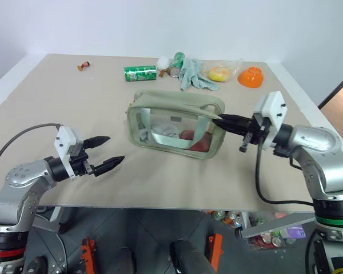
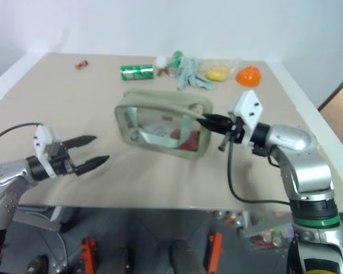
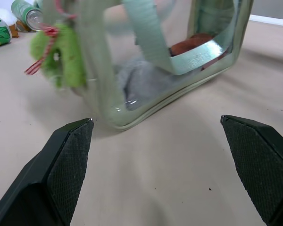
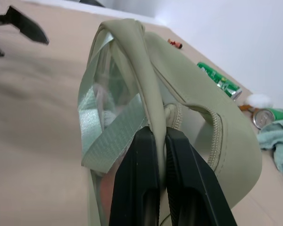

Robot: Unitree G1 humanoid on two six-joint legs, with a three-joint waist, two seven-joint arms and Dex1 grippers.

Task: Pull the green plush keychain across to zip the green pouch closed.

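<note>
The green pouch (image 1: 174, 123) stands mid-table, with clear sides, a strap and things inside. My right gripper (image 1: 217, 119) is at its right end. In the right wrist view the gripper (image 4: 159, 134) is shut on a thin fabric ridge along the pouch's top (image 4: 132, 52), beside the zipper (image 4: 217, 127). The green plush keychain (image 3: 61, 56), fuzzy lime green with a red-and-white cord, hangs at the pouch's other end. My left gripper (image 1: 115, 149) hovers open, left of the pouch and apart from it, holding nothing.
Along the table's back lie a green can (image 1: 140, 73), a second can (image 1: 176, 61), a pale glove-like cloth (image 1: 193, 75), a plastic bag with something yellow (image 1: 219, 72), an orange bowl (image 1: 251, 76) and a small figure (image 1: 84, 66). The table's front edge (image 1: 160, 206) runs just below both grippers.
</note>
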